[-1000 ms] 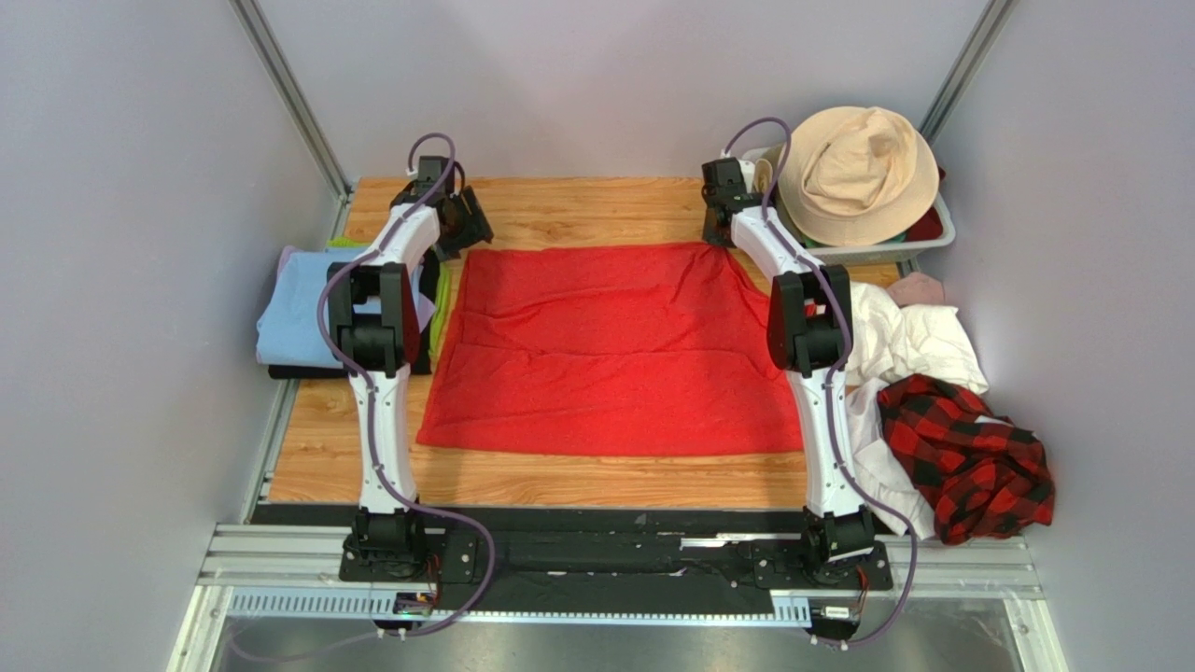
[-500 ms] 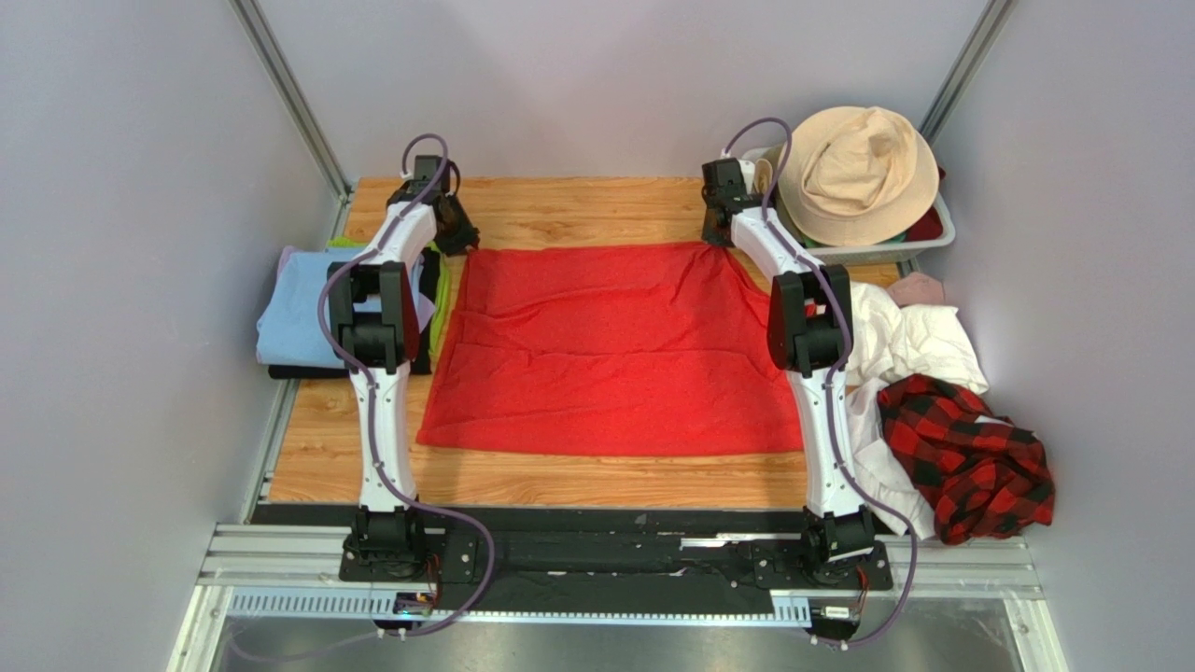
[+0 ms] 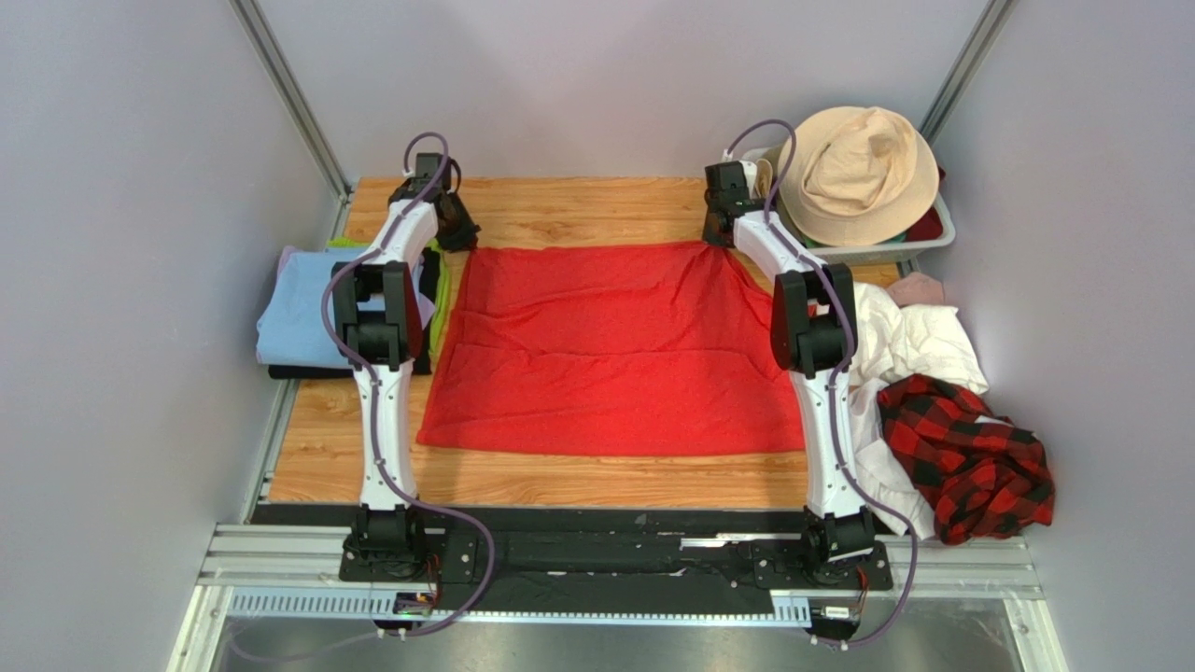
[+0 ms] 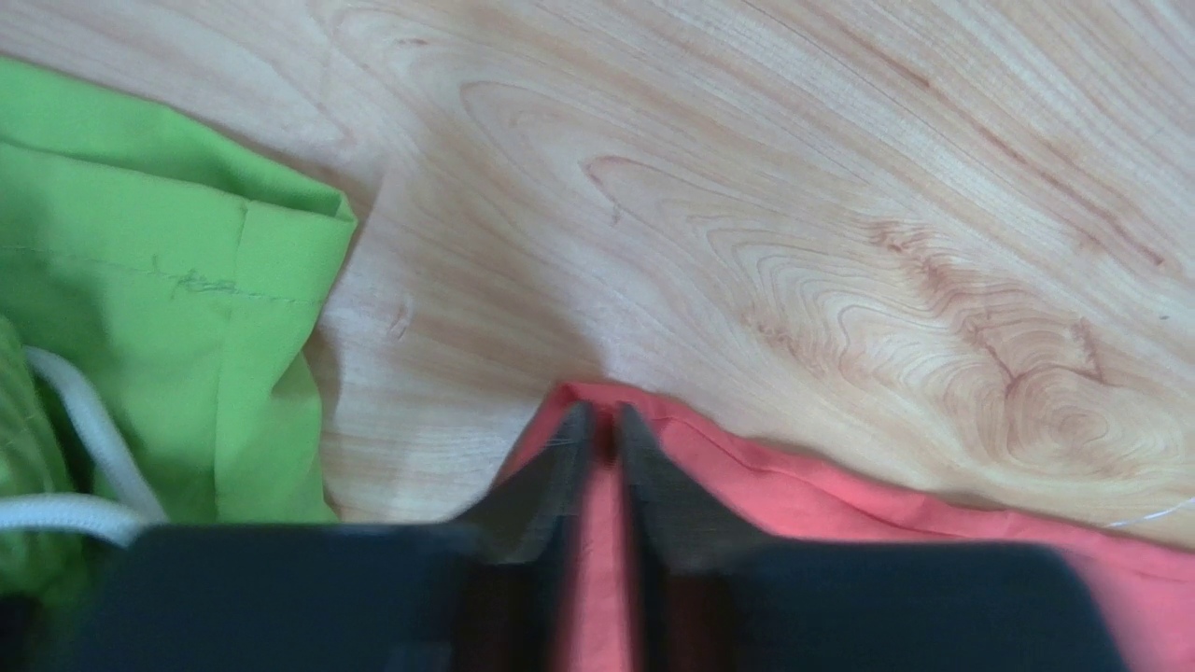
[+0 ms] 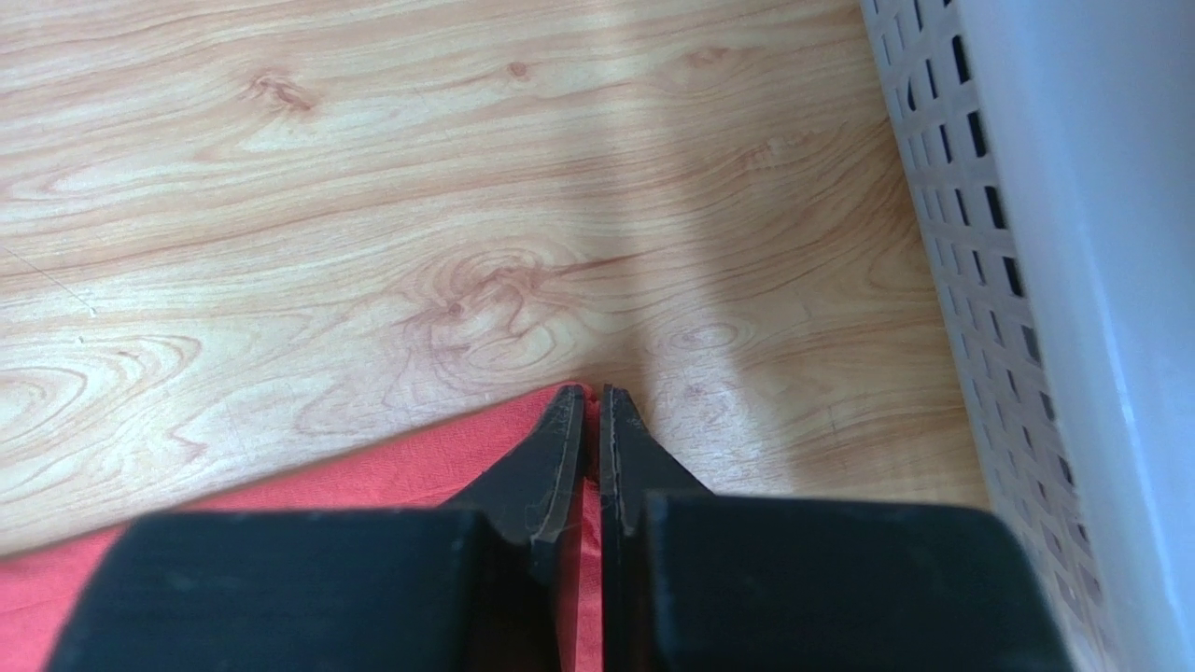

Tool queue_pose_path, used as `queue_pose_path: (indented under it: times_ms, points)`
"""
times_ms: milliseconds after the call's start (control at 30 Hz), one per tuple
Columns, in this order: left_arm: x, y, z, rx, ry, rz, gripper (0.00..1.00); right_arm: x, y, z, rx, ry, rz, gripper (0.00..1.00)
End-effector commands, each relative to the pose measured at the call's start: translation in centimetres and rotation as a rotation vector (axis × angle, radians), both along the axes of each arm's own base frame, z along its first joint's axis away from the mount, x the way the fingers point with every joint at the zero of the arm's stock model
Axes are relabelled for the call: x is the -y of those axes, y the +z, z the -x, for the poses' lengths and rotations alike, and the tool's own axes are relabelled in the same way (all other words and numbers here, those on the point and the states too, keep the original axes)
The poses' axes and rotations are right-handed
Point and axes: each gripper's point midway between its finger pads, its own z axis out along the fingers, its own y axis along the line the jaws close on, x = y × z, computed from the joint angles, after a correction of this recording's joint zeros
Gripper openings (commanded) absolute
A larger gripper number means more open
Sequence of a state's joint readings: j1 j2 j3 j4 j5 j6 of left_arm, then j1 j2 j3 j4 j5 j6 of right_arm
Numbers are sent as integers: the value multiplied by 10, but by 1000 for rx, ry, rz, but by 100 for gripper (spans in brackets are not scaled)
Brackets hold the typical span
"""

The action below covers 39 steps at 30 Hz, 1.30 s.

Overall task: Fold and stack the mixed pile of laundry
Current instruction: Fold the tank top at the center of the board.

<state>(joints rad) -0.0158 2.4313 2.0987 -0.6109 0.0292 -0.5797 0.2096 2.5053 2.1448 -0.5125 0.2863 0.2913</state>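
Note:
A bright red T-shirt (image 3: 603,350) lies spread flat across the middle of the wooden table (image 3: 575,207). My left gripper (image 3: 459,233) is at its far left corner, shut on a fold of the red T-shirt (image 4: 842,497), with cloth between the black fingers (image 4: 547,483). At the far right corner my right gripper (image 3: 720,224) pinches the red T-shirt (image 5: 365,483) too; its jaws stand nearly together. The laundry pile sits at the right: white cloths (image 3: 912,343), a red-and-black plaid shirt (image 3: 975,455) and a small pink piece (image 3: 919,289).
Folded cloths are stacked at the left: light blue (image 3: 298,315) over black, with green (image 4: 154,308) at the edge and a white cord (image 4: 70,462) on it. A white slatted basket (image 5: 1038,280) holding a beige bucket hat (image 3: 856,171) stands at the back right, close beside the right gripper.
The left gripper has come down onto the shirt's far left corner and shut on it. The right gripper has tightened on the far right corner. The shirt has hardly shifted.

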Motion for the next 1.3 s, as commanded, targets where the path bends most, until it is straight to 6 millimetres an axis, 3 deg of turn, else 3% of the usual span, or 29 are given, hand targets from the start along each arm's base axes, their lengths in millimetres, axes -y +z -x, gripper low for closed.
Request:
queue_pose_path:
  times_ms: [0, 267, 300, 333, 400, 567, 900, 1233, 1267]
  points:
    - [-1, 6, -10, 15, -1, 25, 3, -4, 25, 0, 47, 6, -32, 4]
    - [-5, 18, -9, 77, 7, 2, 0, -3, 42, -5, 82, 8, -12, 3]
    - [-6, 35, -16, 141, 8, -1, 0, -1, 45, -5, 88, 3, -8, 3]
    - [-6, 30, -11, 139, 4, -3, 0, -1, 54, -5, 102, 3, -9, 3]
    - [-6, 45, -16, 195, -2, -10, 0, 0, 58, -5, 111, 2, -5, 3]
    - [-6, 61, -18, 247, -26, -20, 0, 4, 79, 1, 136, -3, 3, 3]
    - [-7, 105, -25, 344, -34, -33, 0, 8, 88, 14, 123, 2, 17, 0]
    - [-8, 109, -8, 353, -27, -38, 0, 9, 90, 40, 90, 5, 0, 0]
    - [-8, 110, -7, 358, -29, -36, 0, 7, 97, 43, 101, 7, -7, 0]
